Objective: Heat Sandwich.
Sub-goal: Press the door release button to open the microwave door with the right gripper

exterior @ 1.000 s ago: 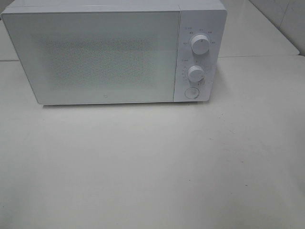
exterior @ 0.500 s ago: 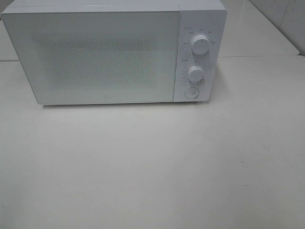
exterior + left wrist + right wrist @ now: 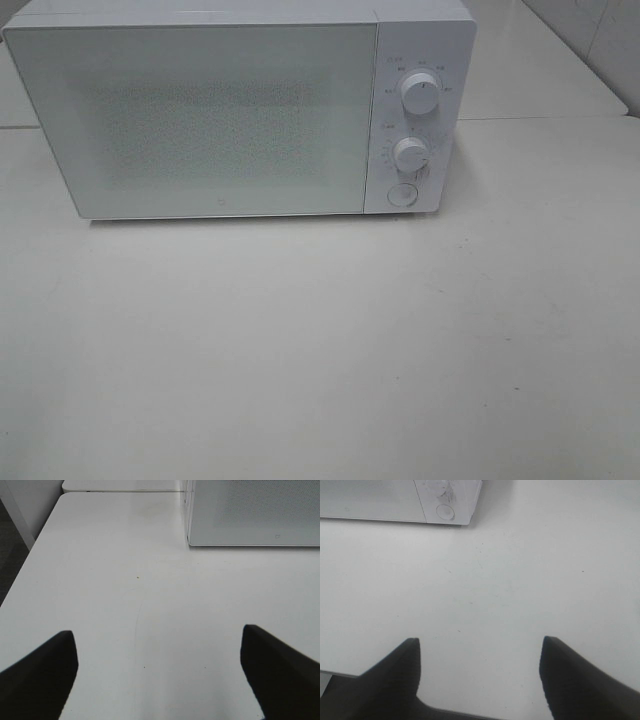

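Note:
The sandwich is out of view in all three views. A white microwave [image 3: 240, 110] stands at the back of the table with its door [image 3: 195, 118] closed; two knobs [image 3: 421, 92] and a round button [image 3: 402, 195] sit on its right panel. My left gripper [image 3: 159, 637] is open over bare tabletop, with the microwave's lower left corner [image 3: 250, 515] ahead of it. My right gripper [image 3: 480, 647] is also open with nothing between its fingers, back from the microwave's button corner [image 3: 445, 511]. Neither gripper shows in the exterior view.
The white table [image 3: 320, 350] stretches in front of the microwave. Its left edge [image 3: 20, 575] drops to a dark floor. A seam to a second table runs behind the microwave [image 3: 540, 117].

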